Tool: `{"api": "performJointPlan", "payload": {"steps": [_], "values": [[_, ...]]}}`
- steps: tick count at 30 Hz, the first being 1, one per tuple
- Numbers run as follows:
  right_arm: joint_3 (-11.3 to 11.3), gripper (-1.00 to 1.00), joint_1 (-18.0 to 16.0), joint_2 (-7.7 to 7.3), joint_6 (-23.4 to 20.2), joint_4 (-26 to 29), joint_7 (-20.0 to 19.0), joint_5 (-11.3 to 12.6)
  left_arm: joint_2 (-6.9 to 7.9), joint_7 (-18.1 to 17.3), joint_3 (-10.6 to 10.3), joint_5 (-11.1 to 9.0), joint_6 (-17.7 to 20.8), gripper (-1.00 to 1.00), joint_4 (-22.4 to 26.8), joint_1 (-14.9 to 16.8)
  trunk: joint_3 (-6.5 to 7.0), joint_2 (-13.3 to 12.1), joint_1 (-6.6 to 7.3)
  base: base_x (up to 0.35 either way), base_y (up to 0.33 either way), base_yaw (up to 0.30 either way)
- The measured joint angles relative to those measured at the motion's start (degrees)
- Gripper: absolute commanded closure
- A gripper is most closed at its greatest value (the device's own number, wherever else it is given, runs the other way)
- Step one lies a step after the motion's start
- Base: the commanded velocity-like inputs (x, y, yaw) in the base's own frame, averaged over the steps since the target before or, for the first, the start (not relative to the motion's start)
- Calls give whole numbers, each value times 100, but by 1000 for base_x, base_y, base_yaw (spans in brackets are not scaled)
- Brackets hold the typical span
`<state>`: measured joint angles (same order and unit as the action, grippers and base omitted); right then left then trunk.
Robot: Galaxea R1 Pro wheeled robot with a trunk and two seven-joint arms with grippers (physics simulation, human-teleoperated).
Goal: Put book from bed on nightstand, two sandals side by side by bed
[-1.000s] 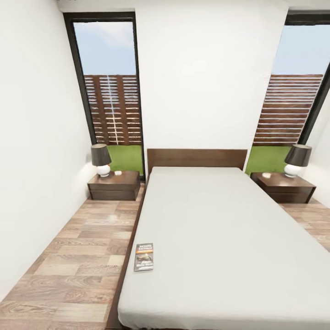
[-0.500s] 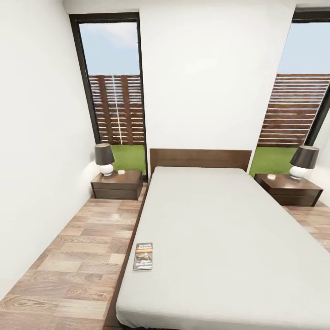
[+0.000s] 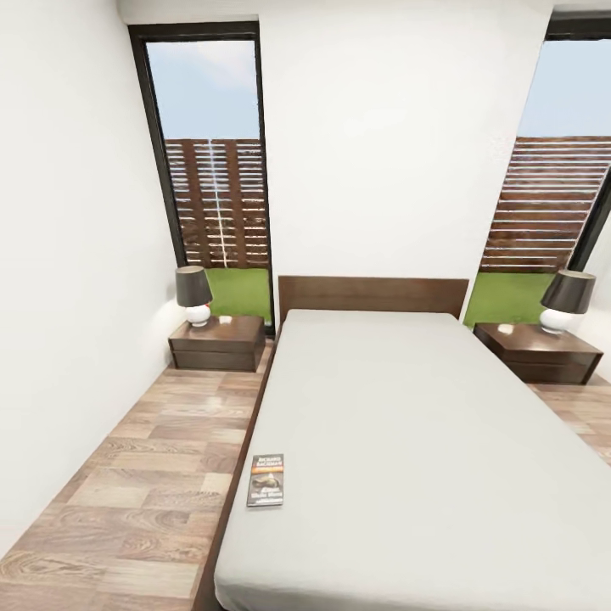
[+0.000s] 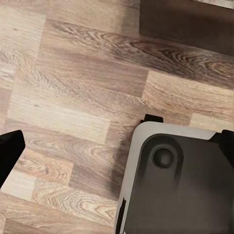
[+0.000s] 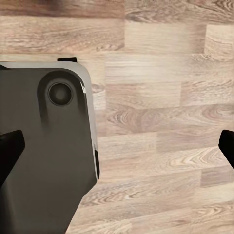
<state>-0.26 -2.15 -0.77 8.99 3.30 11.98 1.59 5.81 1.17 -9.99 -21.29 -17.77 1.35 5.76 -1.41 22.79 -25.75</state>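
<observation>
Ahead, head view: the book (image 3: 266, 480) lies flat on the bed (image 3: 407, 441), near the mattress's left edge and toward the foot end. Thin paperback, dark grey cover, white lettering at top, an orange band beneath it, a dim picture lower down. Its long side runs roughly parallel with the mattress edge, just beside it, not overhanging.

Bed: smooth light grey mattress, dark brown frame, headboard (image 3: 373, 295) against the white far wall. Left nightstand (image 3: 218, 343) stands in the corner beside the headboard, carrying a dark-shaded lamp (image 3: 193, 295) and a small pale object, too small to identify. Right nightstand (image 3: 537, 351) carries a matching lamp (image 3: 567, 299).

Open room: a strip of wood plank floor (image 3: 140, 484) runs between the left wall and the bed frame, up to the left nightstand. A narrower patch of floor shows at the right.

Left gripper (image 4: 117, 148): dark fingertips at opposite edges of its wrist view, spread wide, holding nothing, above floor and the robot's base (image 4: 178, 183). Right gripper (image 5: 117, 148): likewise spread wide, holding nothing.
</observation>
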Motion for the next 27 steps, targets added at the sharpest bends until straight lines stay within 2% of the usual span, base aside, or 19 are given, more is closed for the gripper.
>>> {"api": "performJointPlan", "payload": {"steps": [27], "values": [[0,-100,0,-2,0,0,-1,1,-1,0,-7,2,-1,-100,-2,0,0,1,1,77,58,-23]]}}
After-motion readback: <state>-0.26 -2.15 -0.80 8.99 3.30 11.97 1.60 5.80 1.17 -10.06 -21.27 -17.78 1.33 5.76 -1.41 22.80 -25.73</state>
